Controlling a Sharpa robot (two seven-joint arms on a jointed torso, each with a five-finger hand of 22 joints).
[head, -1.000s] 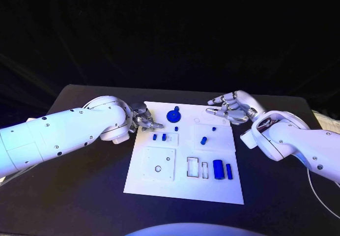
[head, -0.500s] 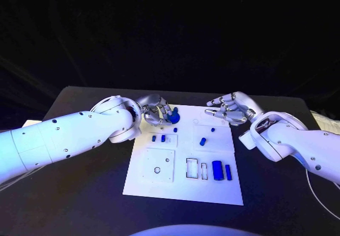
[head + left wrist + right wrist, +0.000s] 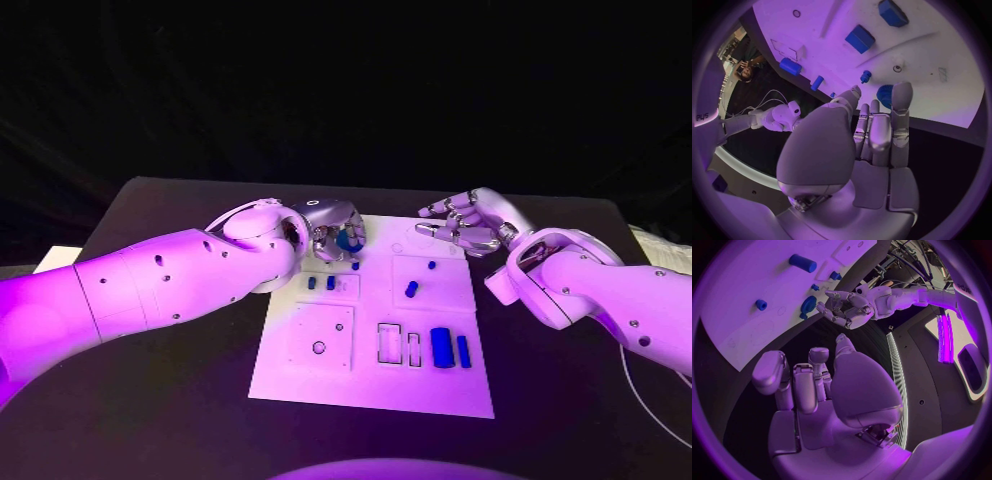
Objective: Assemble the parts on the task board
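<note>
- The left arm point(image 3: 159, 285) reaches in across the black table point(image 3: 159, 400) from the near left; its forearm slants up toward the far left corner of the task board point(image 3: 375, 385).
- The left hand point(image 3: 335, 232) hangs over that corner, fingers pointing down and parted around the round blue part point(image 3: 351, 240); in the left wrist view one fingertip point(image 3: 901, 95) lies against the round part's edge; whether it is truly gripped I cannot tell.
- Small blue parts point(image 3: 320, 283) stand on the board just near of the left hand; larger blue pieces point(image 3: 450, 347) lie beside the empty slots near the board's near right.
- The right hand point(image 3: 464, 222) hovers off the board's far right corner, fingers spread and loosely curled, holding nothing.
- The right arm point(image 3: 606, 300) comes in from the right edge, elbow bent.
</note>
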